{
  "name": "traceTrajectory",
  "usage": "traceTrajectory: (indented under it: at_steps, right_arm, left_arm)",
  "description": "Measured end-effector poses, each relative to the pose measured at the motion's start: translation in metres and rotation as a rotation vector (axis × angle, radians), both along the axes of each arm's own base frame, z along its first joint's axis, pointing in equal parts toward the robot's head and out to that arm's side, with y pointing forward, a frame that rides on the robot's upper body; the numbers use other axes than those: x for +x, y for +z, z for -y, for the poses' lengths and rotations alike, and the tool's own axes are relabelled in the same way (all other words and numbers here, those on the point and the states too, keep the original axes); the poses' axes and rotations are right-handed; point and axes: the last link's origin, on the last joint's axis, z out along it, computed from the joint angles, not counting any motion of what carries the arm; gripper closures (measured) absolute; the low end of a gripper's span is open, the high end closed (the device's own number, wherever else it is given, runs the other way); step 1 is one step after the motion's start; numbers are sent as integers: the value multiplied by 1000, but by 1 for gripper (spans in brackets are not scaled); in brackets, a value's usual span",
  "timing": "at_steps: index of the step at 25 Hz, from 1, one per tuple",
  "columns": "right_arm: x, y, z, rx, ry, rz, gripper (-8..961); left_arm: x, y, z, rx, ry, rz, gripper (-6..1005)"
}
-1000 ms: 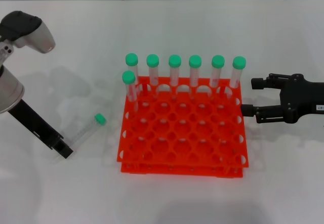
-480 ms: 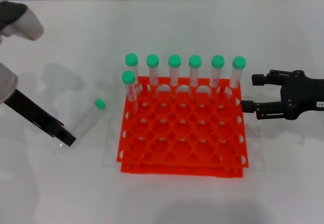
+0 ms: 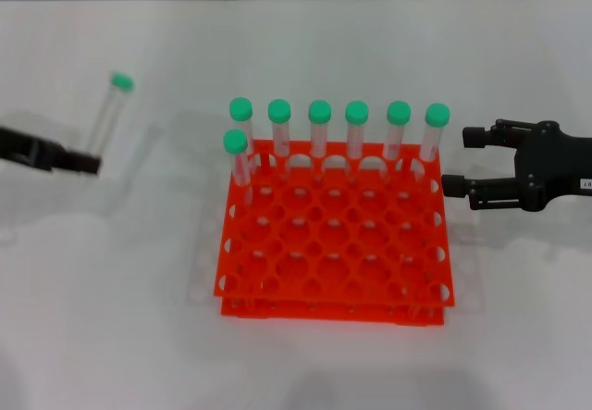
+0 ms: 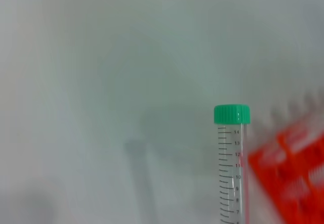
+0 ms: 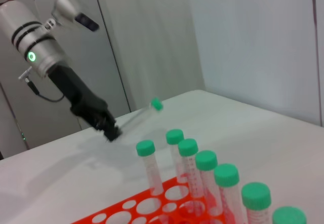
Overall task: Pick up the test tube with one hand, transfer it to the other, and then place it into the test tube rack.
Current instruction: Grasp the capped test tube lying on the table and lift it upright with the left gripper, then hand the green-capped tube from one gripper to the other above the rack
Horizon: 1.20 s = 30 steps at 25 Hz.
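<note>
Currently: one tube aloft, seven racked

Item 1, test tube [image 3: 108, 112]: clear, graduated, green screw cap. Held clear of the white surface [image 3: 111, 317], at about nine o'clock from the rack and well apart from it. Cap end tilted up and away; lower end pinched in the left claw [image 3: 91, 163].

Item 2, left claw: black, entering from the nine o'clock edge of the head view, pressed onto the tube's lower end. Silver wrist with green-lit ring [image 5: 32, 57] seen from the right wrist view.

Item 3, test tube rack [image 3: 333, 243]: orange-red, two-tier, grid of round holes, centre of the surface. Seven green-capped tubes [image 3: 319, 137] stand upright in it: six along the twelve o'clock row, one just in front at the nine o'clock end.

Item 4, right claw [image 3: 455, 160]: black, fingers spread, holding nothing, just beside the rack's three o'clock edge.
</note>
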Motion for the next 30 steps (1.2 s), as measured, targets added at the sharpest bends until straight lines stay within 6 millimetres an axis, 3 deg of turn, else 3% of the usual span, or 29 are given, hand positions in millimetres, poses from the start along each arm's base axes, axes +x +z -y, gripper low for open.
traceTrajectory:
  at_steps: [4,9,20,30]
  right_arm:
    - [0,1,0,6,-1,-6,93]
    - [0,3,-1,15,-4,-7,93]
    - [-3,7,-2,28,15,-18,93]
    - [-6,10,-2,32,37,-14,94]
  left_arm:
    - [6,25,-4,148,-79,115,787]
    - [24,33,-13,265,-214,251,785]
    - [63,-8,-31,378,-435,502,780]
    - [88,-49,-30,305,-524,609,775]
